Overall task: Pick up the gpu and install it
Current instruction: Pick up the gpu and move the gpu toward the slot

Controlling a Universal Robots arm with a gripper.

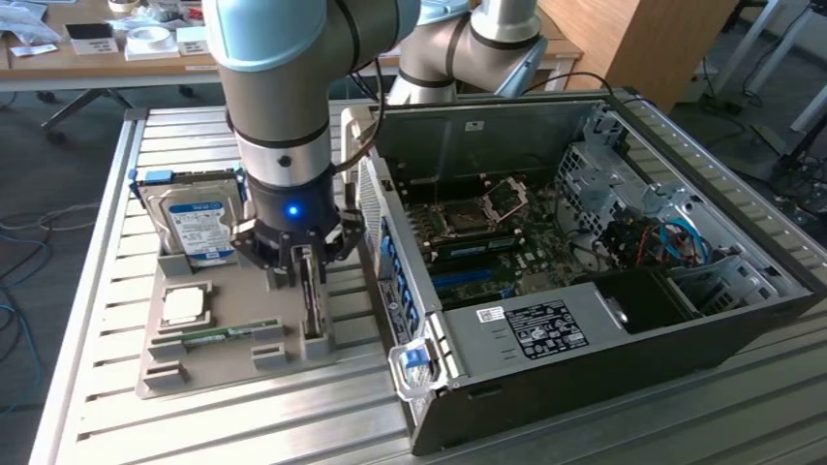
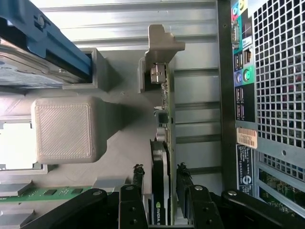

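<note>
beside the open computer case [image 1: 607, 320], the gpu [image 1: 312, 302] [image 2: 165, 112] stands on edge in a slot of the grey holder tray [image 1: 213, 373]. the gripper [image 1: 305, 263] [image 2: 160, 171] sits low over it, fingers [image 2: 137, 183] parted and straddling the card with slim gaps either side.

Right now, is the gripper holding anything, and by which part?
Nothing held, it seems: the fingers stand open astride the gpu, at its black cooler, a slim gap each side. The card stands on edge in the grey holder.
</note>
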